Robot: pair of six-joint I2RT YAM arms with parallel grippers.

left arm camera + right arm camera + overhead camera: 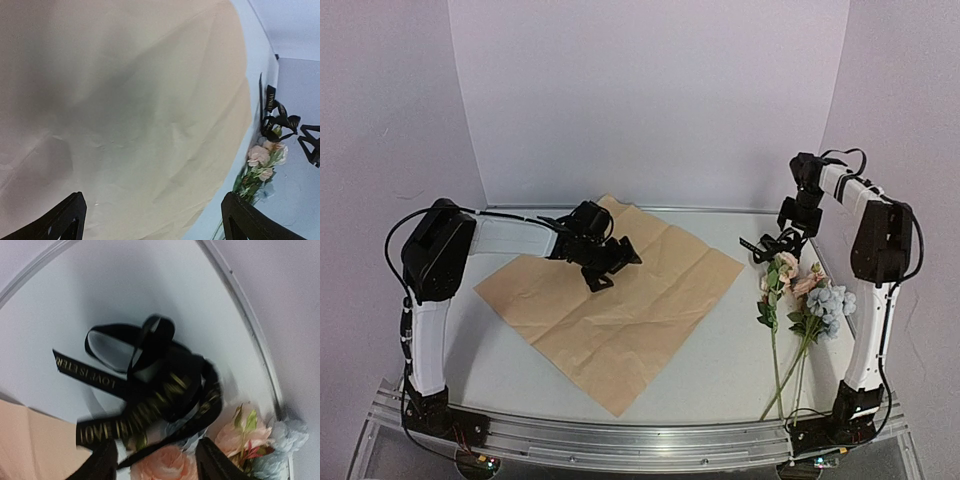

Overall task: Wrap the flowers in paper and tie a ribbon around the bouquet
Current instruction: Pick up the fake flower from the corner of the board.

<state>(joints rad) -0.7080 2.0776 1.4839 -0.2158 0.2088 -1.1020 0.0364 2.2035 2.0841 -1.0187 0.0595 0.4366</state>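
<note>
The flowers (798, 305) lie at the right of the table (720, 375), long axis running near to far, with stem ends at the near edge and blooms pointing away. Left of them the paper (620, 330) lies flat, tan side up, one corner toward the near edge. The left gripper (620, 273) hangs over its far half, jaws spread wide, empty. Just beyond the blooms the ribbon (150, 390) sits in a loose tangle. The right gripper (156, 445) is above it, fingers parted, no strand visibly pinched.

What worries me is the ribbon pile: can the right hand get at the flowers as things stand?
Probably yes. The right hand hangs open above the ribbon, which overlaps only the blooms; the flowers lie on the table, their stems clear of ribbon and paper.
</note>
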